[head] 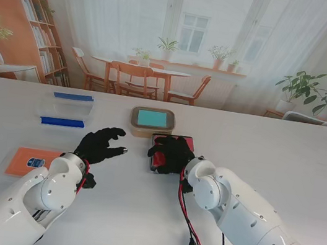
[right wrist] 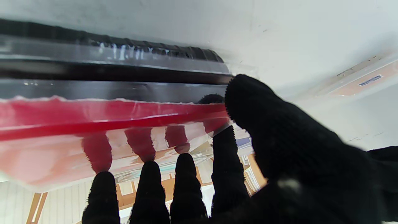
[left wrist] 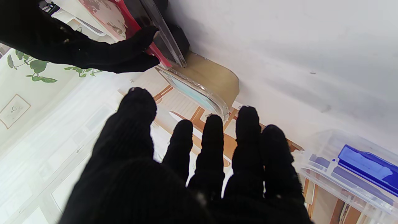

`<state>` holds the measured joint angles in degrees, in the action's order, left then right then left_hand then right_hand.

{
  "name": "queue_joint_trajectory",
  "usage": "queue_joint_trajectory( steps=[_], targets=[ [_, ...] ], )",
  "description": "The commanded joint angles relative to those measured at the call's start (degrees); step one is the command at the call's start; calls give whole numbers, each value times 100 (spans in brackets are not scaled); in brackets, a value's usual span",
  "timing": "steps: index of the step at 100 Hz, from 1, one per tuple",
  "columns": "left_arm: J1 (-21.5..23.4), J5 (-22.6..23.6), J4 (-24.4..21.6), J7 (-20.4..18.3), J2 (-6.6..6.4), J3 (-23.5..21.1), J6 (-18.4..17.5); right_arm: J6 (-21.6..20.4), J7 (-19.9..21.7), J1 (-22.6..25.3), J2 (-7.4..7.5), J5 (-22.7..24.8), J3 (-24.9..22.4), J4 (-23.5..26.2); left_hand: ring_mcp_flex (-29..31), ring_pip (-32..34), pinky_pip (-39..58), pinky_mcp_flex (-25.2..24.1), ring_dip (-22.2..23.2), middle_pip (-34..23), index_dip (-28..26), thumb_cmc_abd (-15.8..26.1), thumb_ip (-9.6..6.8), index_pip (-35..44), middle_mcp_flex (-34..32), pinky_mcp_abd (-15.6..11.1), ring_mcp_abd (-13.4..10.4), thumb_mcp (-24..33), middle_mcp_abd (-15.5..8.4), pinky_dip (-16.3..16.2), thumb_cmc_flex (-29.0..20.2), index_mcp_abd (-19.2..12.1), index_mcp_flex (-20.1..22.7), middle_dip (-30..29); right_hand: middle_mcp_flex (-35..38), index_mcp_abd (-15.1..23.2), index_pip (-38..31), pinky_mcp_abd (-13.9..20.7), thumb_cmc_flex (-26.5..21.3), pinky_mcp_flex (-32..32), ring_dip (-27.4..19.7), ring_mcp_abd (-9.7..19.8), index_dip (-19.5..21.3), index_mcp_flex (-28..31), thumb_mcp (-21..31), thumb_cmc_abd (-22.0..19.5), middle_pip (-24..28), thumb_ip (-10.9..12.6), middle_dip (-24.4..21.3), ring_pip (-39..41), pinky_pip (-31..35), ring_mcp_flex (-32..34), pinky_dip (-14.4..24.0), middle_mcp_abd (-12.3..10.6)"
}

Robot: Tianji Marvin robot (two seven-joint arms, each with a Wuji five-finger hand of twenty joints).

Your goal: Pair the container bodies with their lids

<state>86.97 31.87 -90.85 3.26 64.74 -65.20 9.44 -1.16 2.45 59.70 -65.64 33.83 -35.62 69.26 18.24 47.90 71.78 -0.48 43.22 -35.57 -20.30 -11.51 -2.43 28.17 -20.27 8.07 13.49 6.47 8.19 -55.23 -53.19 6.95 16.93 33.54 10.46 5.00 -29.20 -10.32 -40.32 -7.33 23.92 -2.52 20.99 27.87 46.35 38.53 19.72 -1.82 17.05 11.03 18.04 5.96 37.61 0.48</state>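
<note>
Here, the red lid (head: pixel 176 142) sits on its black container (right wrist: pixel 108 67) under the right hand (head: pixel 171 154), whose fingers (right wrist: pixel 186 174) lie across the lid and clamp it, thumb at the edge. Just beyond the hand stands the tan box with a teal lid (head: pixel 152 120). The left hand (head: pixel 100 144) hovers beside, fingers spread, holding nothing. Pressing evenly along the rim should seat the lid squarely.
</note>
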Motion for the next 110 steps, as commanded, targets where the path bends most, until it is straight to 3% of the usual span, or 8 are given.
queue_joint_trajectory(
  steps=[1,110],
  targets=[
    [12,-17,-5,-17,9,17,6,78,118,9,9,38,21,-27,-161,-107,44,-87,-46,115,13,110,-93,-127,61,-30,30,-186,20,35,36,-155,49,-23,-41,12,-56,-14,-5,5,81,-70,113,142,108,184,47,-140,62,211,236,-23,187,-19],
    [-191,-129,147,-62,23,176,-24,588,339,337,217,507,-417,136,-163,-109,44,-95,-44,123,-3,112,-94,-145,66,-35,26,-200,14,35,49,-161,48,-23,-45,-134,-2,-87,-24,-82,69,-110,194,181,121,182,14,-138,156,444,531,-8,775,6]
  ],
)
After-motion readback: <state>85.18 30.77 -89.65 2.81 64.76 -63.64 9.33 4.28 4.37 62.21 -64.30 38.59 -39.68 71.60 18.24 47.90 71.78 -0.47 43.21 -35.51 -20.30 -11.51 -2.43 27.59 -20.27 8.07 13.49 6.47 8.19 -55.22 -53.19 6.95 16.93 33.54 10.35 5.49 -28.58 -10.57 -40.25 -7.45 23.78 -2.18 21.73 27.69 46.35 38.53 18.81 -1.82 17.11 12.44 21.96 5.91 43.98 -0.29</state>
